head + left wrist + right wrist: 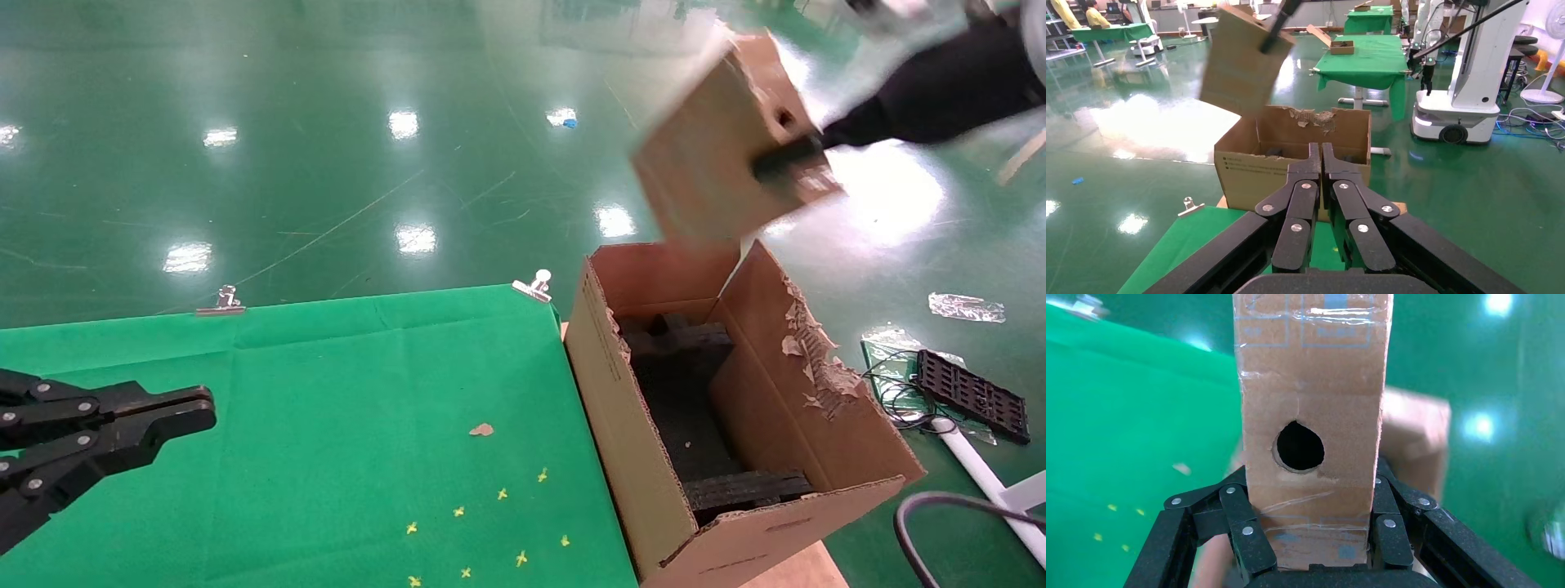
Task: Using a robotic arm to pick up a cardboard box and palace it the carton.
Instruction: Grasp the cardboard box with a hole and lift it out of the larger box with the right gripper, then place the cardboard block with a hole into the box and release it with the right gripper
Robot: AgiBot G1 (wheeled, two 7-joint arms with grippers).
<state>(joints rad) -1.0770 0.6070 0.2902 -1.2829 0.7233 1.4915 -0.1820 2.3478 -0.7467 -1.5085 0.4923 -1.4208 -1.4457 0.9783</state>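
A small brown cardboard box (719, 155) with a round hole hangs tilted in the air above the far end of the carton (621, 425). My right gripper (788, 163) is shut on it, its black fingers (1245, 530) pressing both broad sides of the cardboard box (1312, 429). The large open carton (1248, 174) stands at the right edge of the green table, lined with black foam blocks (686, 384), one flap torn and ragged (817, 359). My left gripper (208, 408) rests shut over the table's left side, its fingertips (1314, 153) together and holding nothing.
A green cloth (327, 408) covers the table, held by metal clips (221, 302) at its far edge, with yellow marks and a cardboard scrap (482, 429) on it. Cables and a black grid part (968, 392) lie on the floor to the right. Other robots and tables (1364, 61) stand farther off.
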